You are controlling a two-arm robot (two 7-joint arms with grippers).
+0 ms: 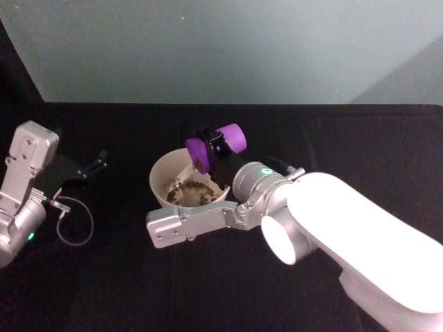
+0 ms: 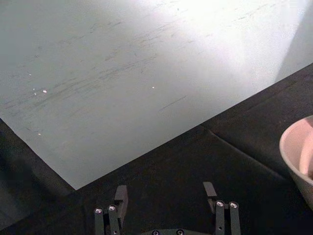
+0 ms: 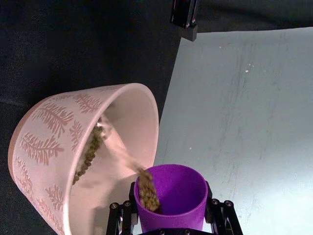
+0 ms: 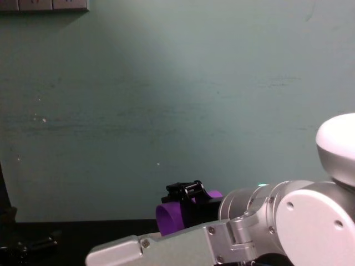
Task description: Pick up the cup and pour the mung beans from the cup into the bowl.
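My right gripper (image 1: 214, 149) is shut on the purple cup (image 1: 216, 146), which lies tipped on its side over the far rim of the cream bowl (image 1: 160, 171). In the right wrist view mung beans (image 3: 146, 193) spill from the cup (image 3: 173, 193) mouth into the bowl (image 3: 49, 147), where more beans lie along the inner wall. The head view shows a pile of beans (image 1: 188, 188) on the bowl's floor. From the chest view the cup (image 4: 172, 217) shows sideways above my right forearm. My left gripper (image 1: 97, 163) is open, parked at the table's left, apart from the bowl.
A black cloth covers the table (image 1: 124, 277), which meets a pale green wall (image 1: 221, 48) at the back. A thin cable loop (image 1: 75, 223) hangs beside my left arm. My right forearm (image 1: 201, 223) crosses in front of the bowl.
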